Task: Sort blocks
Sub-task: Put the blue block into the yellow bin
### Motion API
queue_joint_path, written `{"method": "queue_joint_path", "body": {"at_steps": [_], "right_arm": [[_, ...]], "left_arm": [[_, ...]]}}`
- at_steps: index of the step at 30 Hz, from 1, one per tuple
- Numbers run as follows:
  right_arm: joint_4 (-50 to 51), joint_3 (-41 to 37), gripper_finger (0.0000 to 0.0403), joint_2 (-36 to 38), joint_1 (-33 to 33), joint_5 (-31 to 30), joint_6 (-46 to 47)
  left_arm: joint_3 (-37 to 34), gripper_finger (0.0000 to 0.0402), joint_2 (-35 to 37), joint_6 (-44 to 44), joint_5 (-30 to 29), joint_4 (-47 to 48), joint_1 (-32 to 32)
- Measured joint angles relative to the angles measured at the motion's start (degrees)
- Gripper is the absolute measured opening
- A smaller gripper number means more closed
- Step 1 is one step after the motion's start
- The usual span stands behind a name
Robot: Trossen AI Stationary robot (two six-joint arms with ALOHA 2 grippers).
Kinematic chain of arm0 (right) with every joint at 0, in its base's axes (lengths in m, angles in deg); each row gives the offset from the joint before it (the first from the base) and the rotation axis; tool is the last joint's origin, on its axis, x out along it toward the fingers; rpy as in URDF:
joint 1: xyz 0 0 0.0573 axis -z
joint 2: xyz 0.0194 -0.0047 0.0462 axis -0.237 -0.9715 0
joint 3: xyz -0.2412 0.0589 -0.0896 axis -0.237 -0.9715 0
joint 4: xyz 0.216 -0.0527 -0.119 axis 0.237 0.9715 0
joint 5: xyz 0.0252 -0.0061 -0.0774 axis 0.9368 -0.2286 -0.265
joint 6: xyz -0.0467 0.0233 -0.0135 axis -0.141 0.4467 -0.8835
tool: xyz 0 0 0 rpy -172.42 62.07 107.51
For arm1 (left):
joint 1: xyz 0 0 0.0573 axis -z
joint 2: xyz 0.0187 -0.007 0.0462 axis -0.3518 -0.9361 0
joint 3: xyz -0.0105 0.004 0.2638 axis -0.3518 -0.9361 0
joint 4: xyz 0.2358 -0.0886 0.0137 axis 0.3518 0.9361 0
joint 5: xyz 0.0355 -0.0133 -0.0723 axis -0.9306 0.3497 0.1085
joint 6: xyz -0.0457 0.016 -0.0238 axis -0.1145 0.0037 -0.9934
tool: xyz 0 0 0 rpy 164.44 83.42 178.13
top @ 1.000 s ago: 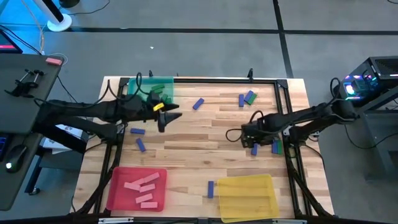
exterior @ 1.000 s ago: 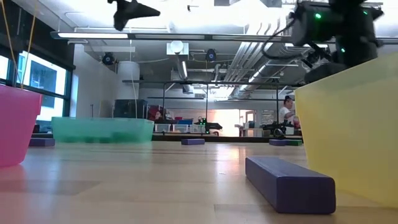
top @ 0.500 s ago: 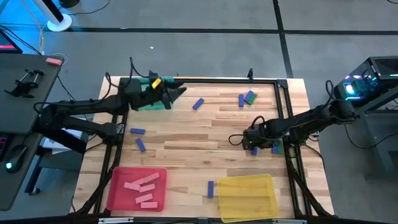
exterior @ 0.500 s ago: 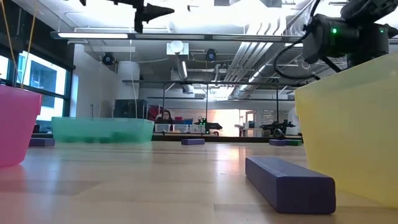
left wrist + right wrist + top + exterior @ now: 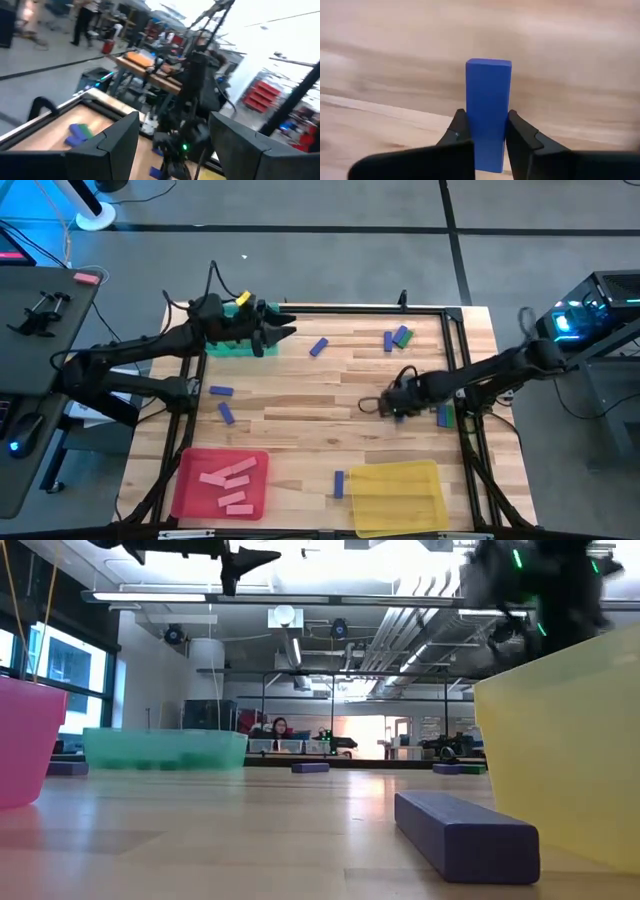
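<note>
While the right gripper (image 5: 487,137) jaws clamp a blue block (image 5: 488,112), left gripper (image 5: 283,330) jaws spread, green tray (image 5: 222,348) half hidden.

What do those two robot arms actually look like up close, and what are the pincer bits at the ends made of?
Both arms are dark, slim and jointed, with loose black cables. The left end effector carries a yellow tag. The right end effector has two black angular fingers.

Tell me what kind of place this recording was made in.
Probably a robotics lab or open workshop. Bare pipes and ducts run under the ceiling, benches loaded with equipment fill the room beyond the table, and a person sits at a far desk.
</note>
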State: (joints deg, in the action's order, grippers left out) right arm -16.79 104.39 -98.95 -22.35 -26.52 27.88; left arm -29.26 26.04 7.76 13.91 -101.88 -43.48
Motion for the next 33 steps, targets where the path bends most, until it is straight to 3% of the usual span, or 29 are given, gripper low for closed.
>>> {"method": "queue_joint_path", "body": {"at_steps": [5, 9, 14, 19, 22, 25, 30, 33], "right_arm": [[6.3, 14.0, 0.0033, 2.9, 2.3, -9.4, -5.4], [5.1, 25.9, 0.0033, 3.9, 2.6, -16.4, -17.5], [-4.5, 35.4, 0.0033, 2.9, -0.8, -14.2, -27.3], [-17.4, 37.9, 0.0033, -1.9, -11.3, -9.7, -30.3], [-22.7, 38.0, 0.0033, -5.1, -19.5, -5.3, -26.6], [-21.4, 38.0, 0.0033, -6.5, -29.3, -5.7, -17.7], [-7.5, 38.1, 0.0033, -8.3, -43.6, -9.7, 3.8], [2.1, 38.0, 0.0033, -11.3, -46.3, -11.5, 13.2]], "left_arm": [[0.1, 0.0224, 2.0, 0.1, 8.0, -4.0, -3.4], [0.1, 0.0224, 3.2, 0.2, 11.8, -4.1, -5.9], [0.0, 0.0224, 3.3, -1.4, 13.7, -3.1, -6.4], [0.0, 0.0224, 3.4, -4.2, 13.9, -0.8, -5.1], [0.0, 0.0224, 3.4, -4.9, 13.8, -0.6, -4.0], [0.0, 0.0224, 3.4, -5.1, 12.0, -0.1, -2.7], [0.0, 0.0224, 3.4, -8.3, 8.2, -0.2, -0.4], [0.0, 0.0224, 3.4, -8.5, 4.6, -0.1, 1.6]]}}
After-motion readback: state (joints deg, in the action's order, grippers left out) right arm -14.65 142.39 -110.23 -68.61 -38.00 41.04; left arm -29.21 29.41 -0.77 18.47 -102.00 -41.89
